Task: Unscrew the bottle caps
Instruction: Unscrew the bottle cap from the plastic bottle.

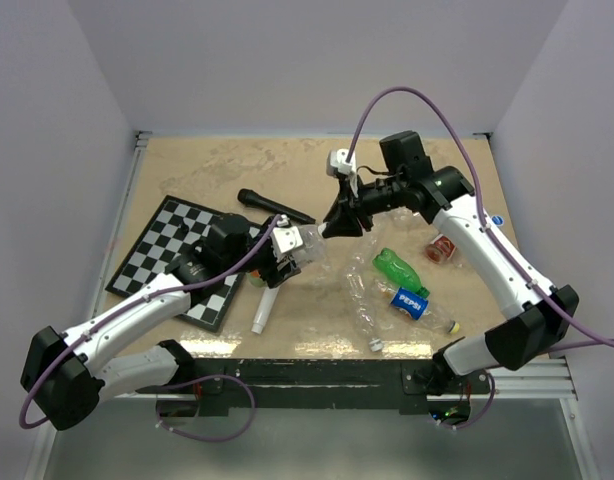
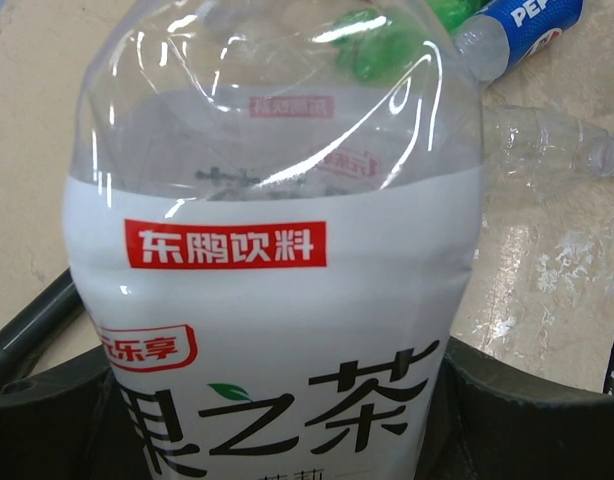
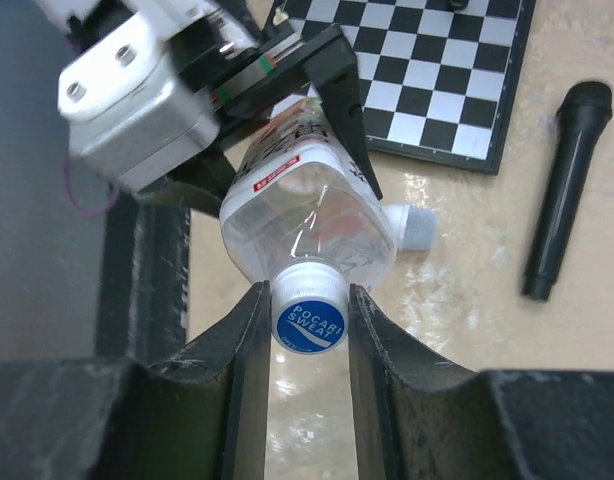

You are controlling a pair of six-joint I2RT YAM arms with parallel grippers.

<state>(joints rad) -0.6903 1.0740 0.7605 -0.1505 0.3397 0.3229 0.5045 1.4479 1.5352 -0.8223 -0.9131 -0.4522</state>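
Now: cap gripped, twist not yet made

Step in hand, as I judge it: the grip that comes before the first turn. The left gripper (image 1: pixel 285 243) is clamped across the labelled body of a clear bottle (image 2: pixel 277 300). It holds the bottle off the table with the neck pointing into the right gripper (image 3: pixel 307 298). That gripper's jaws are pressed together on the bottle cap (image 3: pixel 309 322), one on each side. The cap is white-sided with a blue printed top, and it sits on the neck as far as this angle shows.

Next move, judged: roll the right wrist about the neck's axis in the loosening direction while the left grip keeps the bottle from turning with it. The bottle's thin wall may flex or slip. Several regrips are likely before the cap can be drawn straight off.

Surface and room:
- Pale walls (image 1: pixel 307 60) close in three sides.
- The table (image 1: pixel 237 165) is tan and mottled.
- A chessboard (image 1: pixel 157 250) lies under and outboard of the left gripper.
- Below the right gripper, toward its arm's base, lie three loose bottles close together: a crumpled clear bottle (image 1: pixel 362 300), a Pepsi bottle (image 1: pixel 412 303) and a green bottle (image 1: pixel 399 270). I cannot tell the state of their caps.
- A black microphone (image 1: pixel 272 205) lies just beyond the left gripper.
- A white tube-shaped object (image 1: pixel 262 312) lies beneath the held bottle, on the near side.
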